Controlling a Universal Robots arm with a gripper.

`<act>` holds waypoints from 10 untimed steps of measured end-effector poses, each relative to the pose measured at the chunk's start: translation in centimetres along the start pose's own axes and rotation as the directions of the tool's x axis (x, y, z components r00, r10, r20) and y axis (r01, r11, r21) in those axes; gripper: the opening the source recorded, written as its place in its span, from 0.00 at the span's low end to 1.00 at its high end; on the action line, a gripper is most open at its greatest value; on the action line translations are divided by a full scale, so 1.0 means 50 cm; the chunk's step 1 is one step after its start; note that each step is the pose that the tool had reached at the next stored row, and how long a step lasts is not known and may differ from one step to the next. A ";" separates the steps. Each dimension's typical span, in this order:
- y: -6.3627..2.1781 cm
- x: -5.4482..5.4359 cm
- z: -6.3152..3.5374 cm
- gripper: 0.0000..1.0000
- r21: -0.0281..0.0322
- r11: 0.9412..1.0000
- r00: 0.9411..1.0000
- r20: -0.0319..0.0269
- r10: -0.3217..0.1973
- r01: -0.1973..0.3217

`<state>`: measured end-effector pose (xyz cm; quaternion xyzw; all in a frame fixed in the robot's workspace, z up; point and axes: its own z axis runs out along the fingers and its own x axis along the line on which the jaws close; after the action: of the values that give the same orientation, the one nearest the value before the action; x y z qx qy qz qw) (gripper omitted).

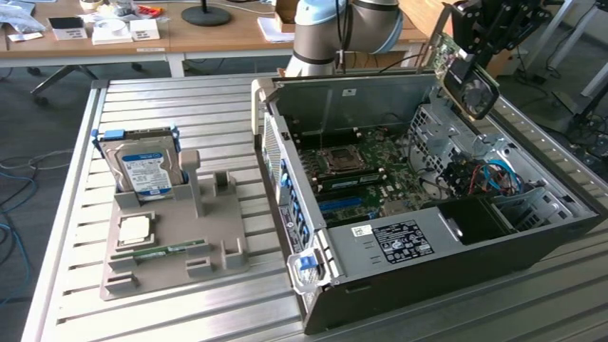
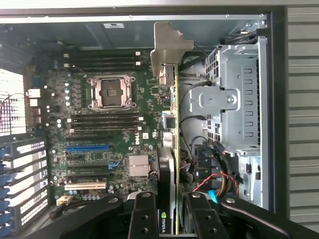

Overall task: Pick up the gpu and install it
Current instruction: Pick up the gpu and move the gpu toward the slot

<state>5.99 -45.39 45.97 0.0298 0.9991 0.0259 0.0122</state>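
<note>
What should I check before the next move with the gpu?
1. Grip of tool on gpu: ok.
2. gpu clear of case walls: ok.
3. Blue slot free: ok.
4. gpu lined up with blue slot: not ok, it stands crosswise to it.
5. Cables clear of gpu: cannot tell.
</note>
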 end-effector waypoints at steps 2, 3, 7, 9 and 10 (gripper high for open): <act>0.000 -0.005 0.000 0.27 0.000 1.000 1.000 0.000 0.000 0.000; 0.000 -0.006 0.000 0.27 0.000 1.000 1.000 0.000 0.000 0.000; 0.000 -0.006 0.000 0.27 0.000 1.000 1.000 0.000 0.000 0.000; 0.000 -0.007 0.000 0.27 0.000 1.000 1.000 0.000 0.000 0.000; 0.001 -0.009 0.000 0.27 0.000 1.000 1.000 0.000 0.000 0.000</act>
<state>6.47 -45.39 45.97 0.0298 0.9991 0.0259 0.0122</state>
